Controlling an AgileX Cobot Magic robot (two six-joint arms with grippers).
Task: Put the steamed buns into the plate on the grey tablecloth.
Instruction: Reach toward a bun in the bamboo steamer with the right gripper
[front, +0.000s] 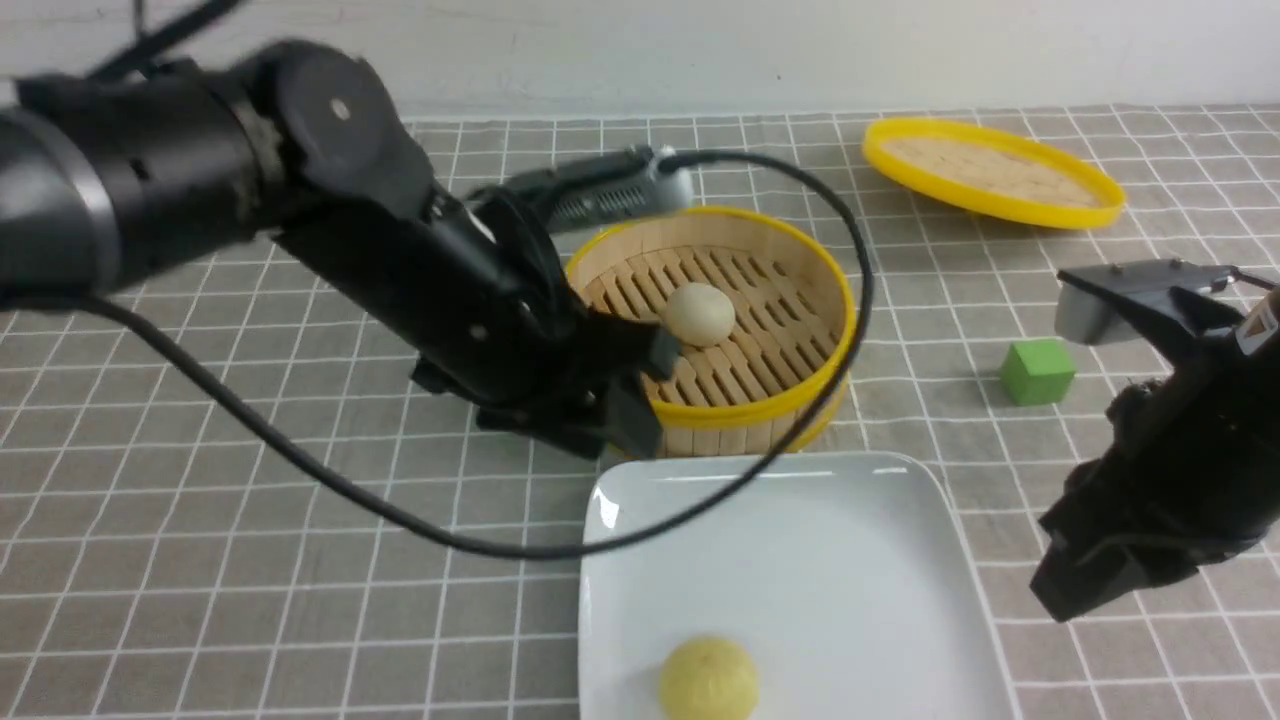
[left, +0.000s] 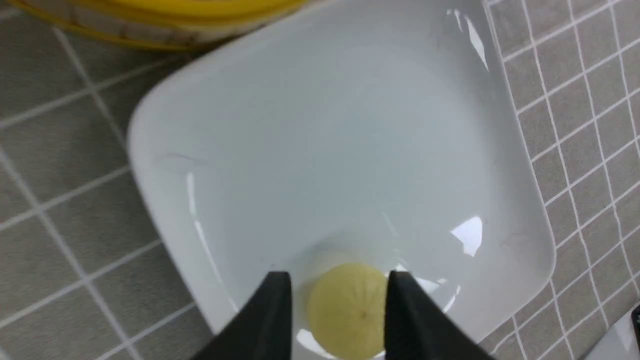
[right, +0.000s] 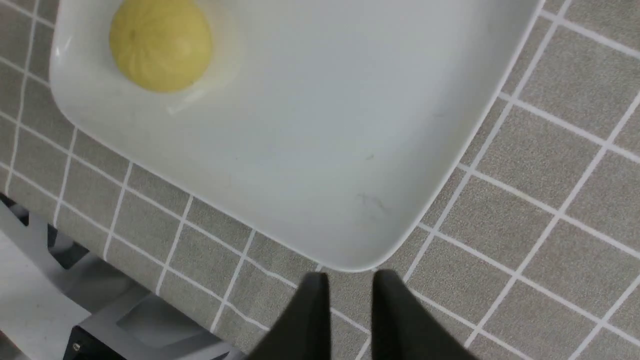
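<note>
The pale yellow steamed bun (front: 708, 680) lies on the white square plate (front: 850, 560) near its front edge, on the grey tablecloth (front: 250, 560). The cream-white bun (front: 700, 313) sits inside the bamboo steamer (front: 760, 410). My left gripper (front: 648, 390) hovers at the steamer's front-left rim, above the plate's far corner, open and empty. In the left wrist view the yellow bun (left: 347, 310) shows far below, between the fingers (left: 272, 315), on the plate (left: 325, 125). My right gripper (front: 1060, 590) is partly open and empty over the cloth, right of the plate. The right wrist view shows its fingertips (right: 315, 300) just off the plate's corner (right: 350, 200), with the yellow bun (right: 160, 45) beyond.
The steamer's yellow-rimmed lid (front: 990, 170) lies at the back right. A green cube (front: 1038, 371) sits right of the steamer. The left arm's black cable (front: 420, 520) loops over the cloth and the plate's far-left corner. The table's front edge shows in the right wrist view (right: 75, 310).
</note>
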